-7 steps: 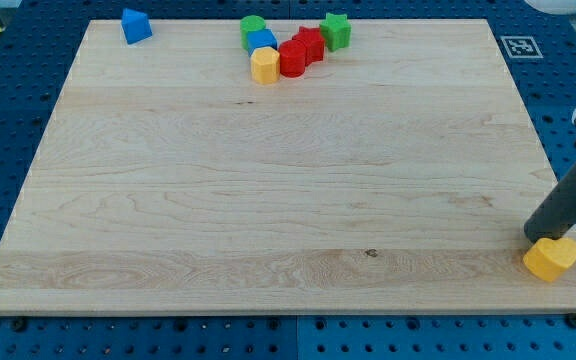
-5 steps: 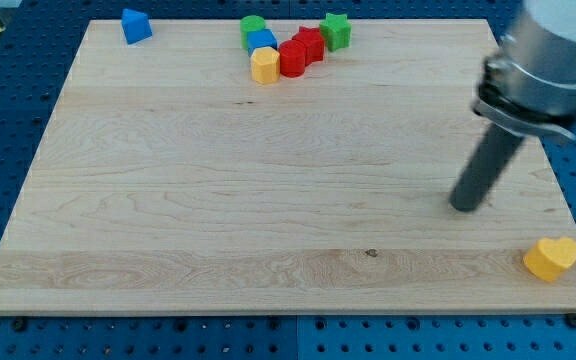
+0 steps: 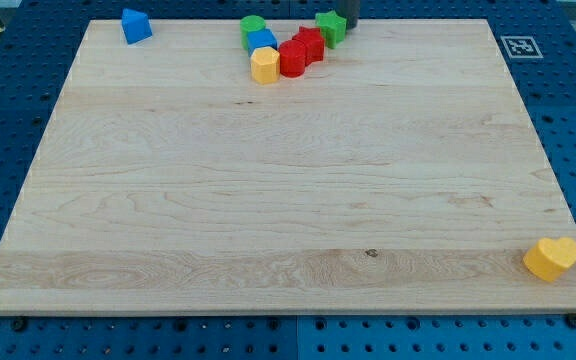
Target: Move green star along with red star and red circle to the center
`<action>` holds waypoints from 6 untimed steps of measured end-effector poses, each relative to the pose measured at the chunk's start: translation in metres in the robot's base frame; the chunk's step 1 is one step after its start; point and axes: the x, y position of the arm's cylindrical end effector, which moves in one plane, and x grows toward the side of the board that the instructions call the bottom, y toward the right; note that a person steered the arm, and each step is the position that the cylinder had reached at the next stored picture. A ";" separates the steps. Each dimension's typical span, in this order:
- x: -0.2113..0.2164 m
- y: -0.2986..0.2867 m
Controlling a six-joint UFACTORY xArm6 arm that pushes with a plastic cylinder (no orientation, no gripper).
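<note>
Now my tip [image 3: 350, 21] touching green star [image 3: 331, 27], top board [image 3: 288, 270] edge

single raised view, angled down, whole board [image 3: 288, 170]

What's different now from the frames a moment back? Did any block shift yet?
My tip left the yellow heart at the view's bottom right, crossed the board and now sits at the view's top edge, just right of the green star. The green star has shifted slightly toward the view's left, closer to the red star. The red circle and the other blocks stayed put.
</note>
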 end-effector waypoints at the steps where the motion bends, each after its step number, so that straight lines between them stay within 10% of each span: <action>1: 0.000 -0.016; 6: 0.002 -0.037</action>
